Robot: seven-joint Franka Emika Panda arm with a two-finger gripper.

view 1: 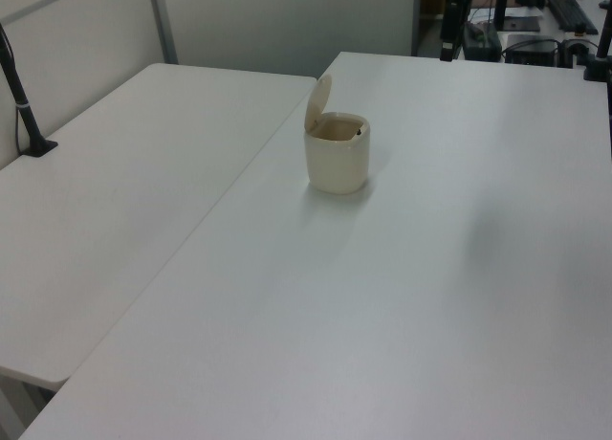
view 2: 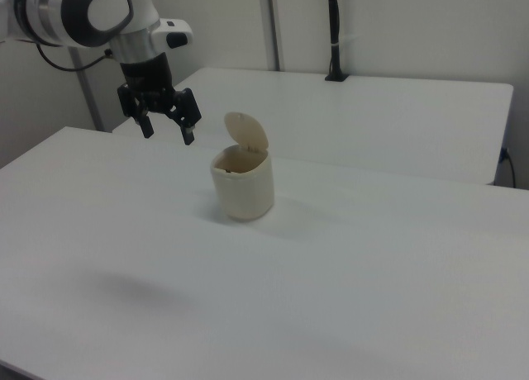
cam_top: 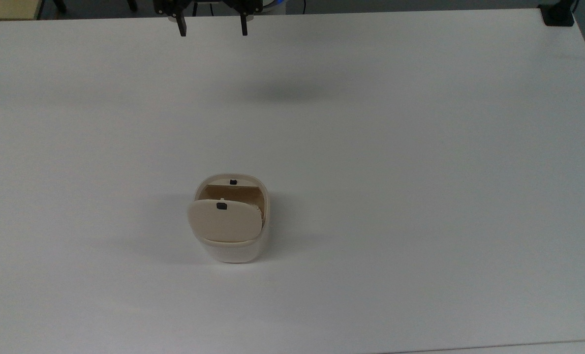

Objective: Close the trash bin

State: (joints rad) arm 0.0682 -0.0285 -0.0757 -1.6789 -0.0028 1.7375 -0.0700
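So the trash bin (cam_top: 233, 236) is sitting on the white table (cam_top: 420, 172), roughly mid-table and a bit toward the top view's left and lower half. It's a small cream thing with a rounded-square shape, and it's standing upright. The lid (cam_top: 225, 220) is sticking up, hinged at the side nearest the bottom edge of the top view, so the mouth is wide open and the tan inside is showing. There's 1 small black button (cam_top: 221, 206) on the lid and another black square (cam_top: 232, 182) sitting on the far rim of the opening.

In the right view the lid (view 2: 246, 134) is standing tall over the bin body (view 2: 242, 186), tilting slightly back. In the left view the flap (view 1: 318, 103) is leaning off the left view's left side of the bin (view 1: 338, 156).

The gripper (cam_top: 212, 30) is hanging up at the top edge of the top view, well apart from the bin and not touching anything. Its 2 black fingers (cam_top: 182, 27) are spread wide with nothing between them. In the right view the gripper (view 2: 168, 132) is floating above the table on the right view's left of the bin, fingers pointing down, near the lid's height but with clear air between them. A soft shadow (cam_top: 285, 91) is lying on the table under it.

A second white table (view 1: 124, 201) is butting up alongside, with a black pole (view 2: 334, 33) clamped at its far edge.
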